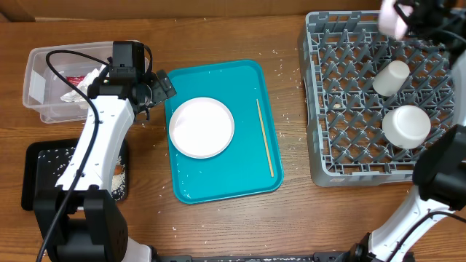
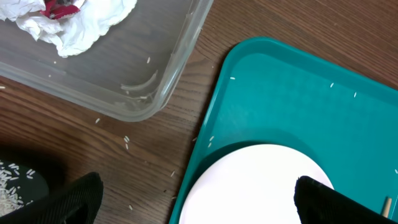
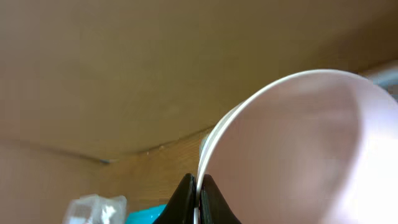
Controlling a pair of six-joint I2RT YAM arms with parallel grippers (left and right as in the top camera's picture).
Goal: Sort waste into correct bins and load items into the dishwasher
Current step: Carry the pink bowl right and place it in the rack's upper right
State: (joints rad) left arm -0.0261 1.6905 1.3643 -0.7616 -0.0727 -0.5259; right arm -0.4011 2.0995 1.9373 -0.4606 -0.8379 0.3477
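Binned crumpled napkin (image 2: 93,28) and red wrapper (image 2: 59,7), racked cup (image 1: 391,77) and bowl (image 1: 406,125); clamping second bowl (image 3: 298,149) in right gripper (image 3: 198,199), with left gripper (image 2: 199,205) agape, plate (image 1: 202,127) and wooden stick (image 1: 265,138) yet to load.

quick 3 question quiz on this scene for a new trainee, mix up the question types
1. True or false: the white plate lies on the teal tray.
2. Where is the crumpled napkin? A) on the teal tray B) in the clear tub C) under the white plate
3. Fill in: the right tool is shut on the rim of a white ____.

Key: 1 true; 2 B; 3 bowl
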